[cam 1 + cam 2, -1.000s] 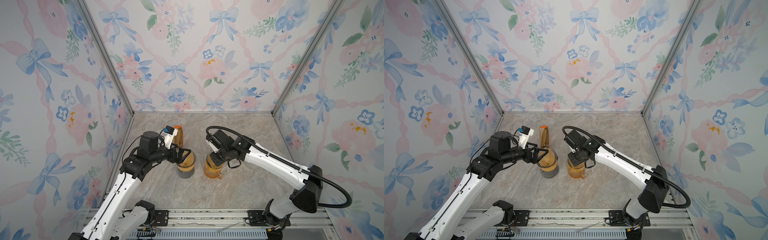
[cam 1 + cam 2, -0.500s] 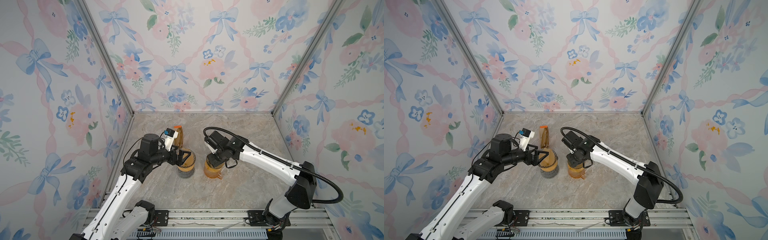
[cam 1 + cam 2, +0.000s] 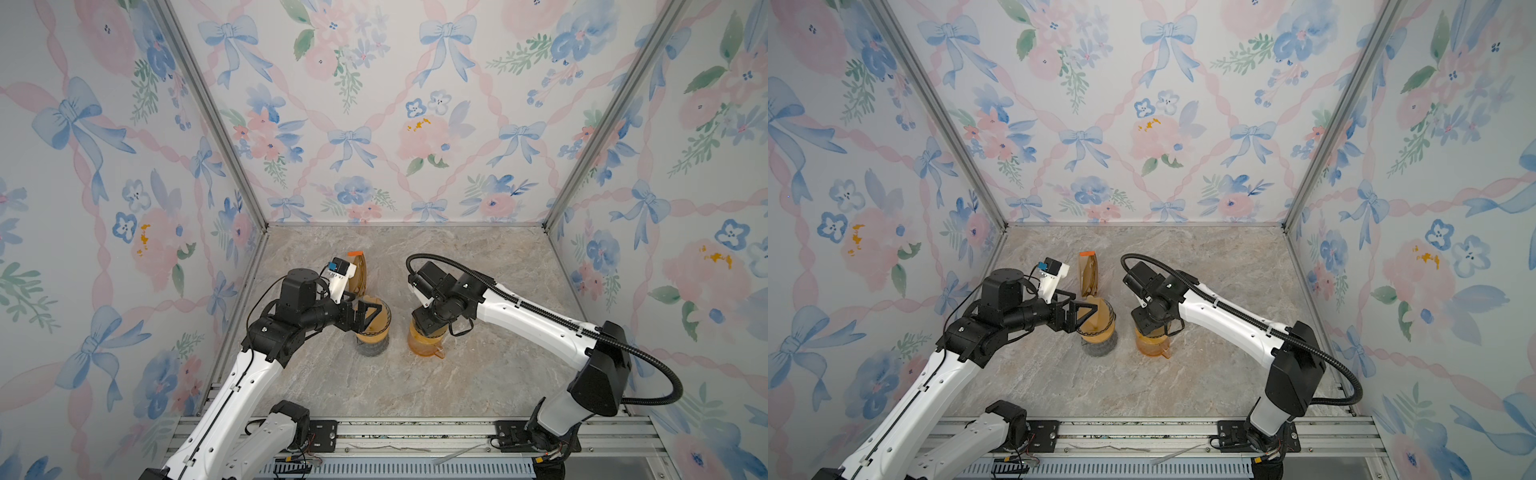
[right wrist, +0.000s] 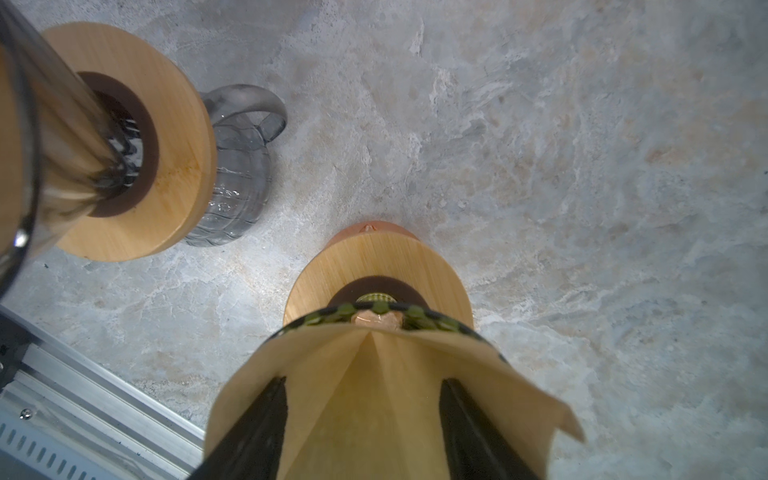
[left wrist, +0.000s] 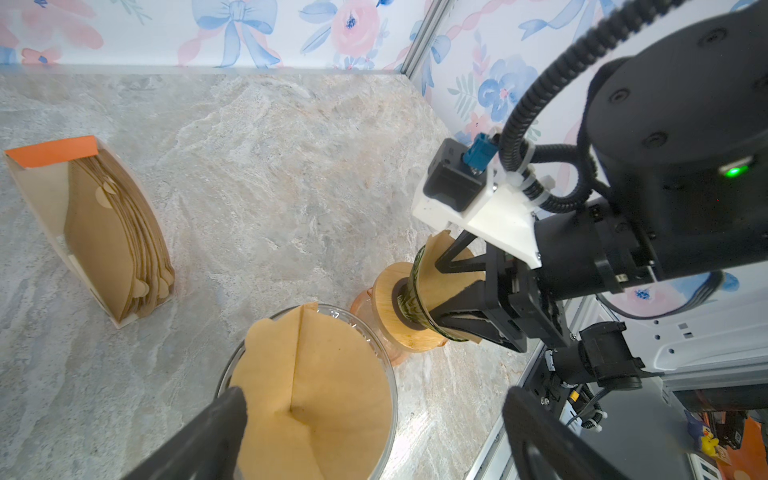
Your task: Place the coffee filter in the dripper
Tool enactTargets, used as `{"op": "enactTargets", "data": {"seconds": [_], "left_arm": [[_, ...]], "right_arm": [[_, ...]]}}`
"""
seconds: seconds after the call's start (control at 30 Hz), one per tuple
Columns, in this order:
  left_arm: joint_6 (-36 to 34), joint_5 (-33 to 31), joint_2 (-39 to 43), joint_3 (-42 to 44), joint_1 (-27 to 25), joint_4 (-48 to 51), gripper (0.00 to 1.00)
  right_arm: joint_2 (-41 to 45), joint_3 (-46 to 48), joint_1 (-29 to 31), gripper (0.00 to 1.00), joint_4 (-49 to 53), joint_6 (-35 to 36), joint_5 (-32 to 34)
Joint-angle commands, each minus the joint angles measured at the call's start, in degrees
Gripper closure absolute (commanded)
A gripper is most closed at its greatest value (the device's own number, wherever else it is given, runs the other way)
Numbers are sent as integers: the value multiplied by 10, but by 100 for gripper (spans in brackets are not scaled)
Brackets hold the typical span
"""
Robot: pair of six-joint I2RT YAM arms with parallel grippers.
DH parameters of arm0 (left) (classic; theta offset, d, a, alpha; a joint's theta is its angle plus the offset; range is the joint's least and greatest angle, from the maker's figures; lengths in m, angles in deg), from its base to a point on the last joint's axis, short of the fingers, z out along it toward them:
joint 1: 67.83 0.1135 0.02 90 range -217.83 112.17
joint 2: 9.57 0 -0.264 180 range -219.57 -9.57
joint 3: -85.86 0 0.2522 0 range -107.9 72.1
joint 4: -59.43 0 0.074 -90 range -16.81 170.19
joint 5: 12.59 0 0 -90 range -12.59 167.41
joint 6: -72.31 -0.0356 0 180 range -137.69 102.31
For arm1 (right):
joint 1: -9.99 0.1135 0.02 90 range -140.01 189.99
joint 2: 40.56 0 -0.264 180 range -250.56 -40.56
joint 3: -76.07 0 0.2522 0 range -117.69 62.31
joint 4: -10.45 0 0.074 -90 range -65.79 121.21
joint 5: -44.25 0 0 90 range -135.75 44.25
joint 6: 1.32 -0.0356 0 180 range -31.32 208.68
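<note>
On the tabletop (image 3: 478, 374): two drippers are standing side by side near the middle, each on its own carafe, just apart from one another.
Coffee filter (image 4: 365, 415): brown paper cone, sitting opened inside the green-tinted dripper (image 4: 345, 309). One corner is sticking out past the rim.
Green-tinted dripper's seat: it is resting in a wooden collar (image 4: 374, 262) on the amber carafe (image 3: 424, 345).
Right pincer (image 4: 363, 382): it is reaching down into the coffee filter from above with its jaws spread apart and clamping nothing.
Right pincer fingers (image 4: 257, 424): both black fingers are lying inside the paper cone, one toward each side. The fold line is running between them, and whether they are pressing on the paper I cannot tell.
Left pincer (image 5: 374, 399): it is hovering beside the clear dripper (image 5: 374, 338), jaws fully released and gripping nothing.
Second filter (image 5: 332, 386): it is sitting opened in the clear dripper, lying between the left pincer's two spread fingers in the left wrist view.
Clear dripper's seat: it is standing on the grey carafe (image 4: 237, 183).
Filter box (image 5: 83, 232): it is standing behind the clear dripper toward the back wall, with an orange tab on top and a stack of folded filters leaning inside.
</note>
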State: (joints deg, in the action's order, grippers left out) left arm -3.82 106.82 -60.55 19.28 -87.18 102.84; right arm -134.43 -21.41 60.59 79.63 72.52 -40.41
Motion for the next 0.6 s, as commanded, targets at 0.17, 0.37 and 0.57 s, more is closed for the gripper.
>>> {"op": "enactTargets", "data": {"seconds": [0.17, 0.37, 0.57], "left_arm": [[-7, 5, 8, 3, 2, -12, 2], [-6, 3, 8, 4, 2, -11, 2], [-5, 4, 8, 4, 2, -11, 2]], "right_arm": [[-6, 19, -9, 40, -14, -12, -10], [-6, 27, -12, 42, -23, -14, -17], [-2, 22, -14, 45, -22, -13, -20]]}}
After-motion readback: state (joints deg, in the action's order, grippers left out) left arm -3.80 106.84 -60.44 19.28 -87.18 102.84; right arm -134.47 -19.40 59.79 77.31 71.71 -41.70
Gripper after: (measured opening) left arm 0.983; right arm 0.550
